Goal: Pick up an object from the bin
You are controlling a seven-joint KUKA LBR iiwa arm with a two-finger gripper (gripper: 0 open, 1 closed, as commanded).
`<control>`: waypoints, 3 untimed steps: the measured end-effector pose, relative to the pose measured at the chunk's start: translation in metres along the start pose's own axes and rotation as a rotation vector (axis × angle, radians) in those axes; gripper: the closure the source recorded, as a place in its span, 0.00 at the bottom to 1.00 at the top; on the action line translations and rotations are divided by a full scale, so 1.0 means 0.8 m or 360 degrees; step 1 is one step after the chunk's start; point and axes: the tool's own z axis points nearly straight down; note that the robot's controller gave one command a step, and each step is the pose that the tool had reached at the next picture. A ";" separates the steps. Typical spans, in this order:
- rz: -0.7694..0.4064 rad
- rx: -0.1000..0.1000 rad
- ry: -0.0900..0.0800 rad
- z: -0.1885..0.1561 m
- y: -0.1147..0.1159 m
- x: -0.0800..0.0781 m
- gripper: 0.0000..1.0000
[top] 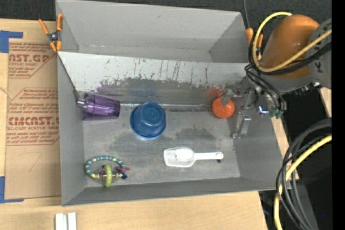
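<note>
At the grey bin's near side lay a beaded ring toy and a white scoop; farther back, a blue bowl and a tipped purple cup. By the right wall the tool hung just beside an orange ball, its opening impossible to tell.

Grey bin — purple cup, blue bowl, orange ball, white scoop, beaded ring
</note>
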 end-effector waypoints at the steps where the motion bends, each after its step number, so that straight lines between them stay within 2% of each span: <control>1: -0.0003 0.0002 -0.0011 -0.006 0.001 -0.002 0.00; 2: -0.0301 -0.0006 0.0011 0.104 0.087 0.078 0.00; 3: -0.0342 0.0005 -0.0022 -0.011 0.092 0.094 0.00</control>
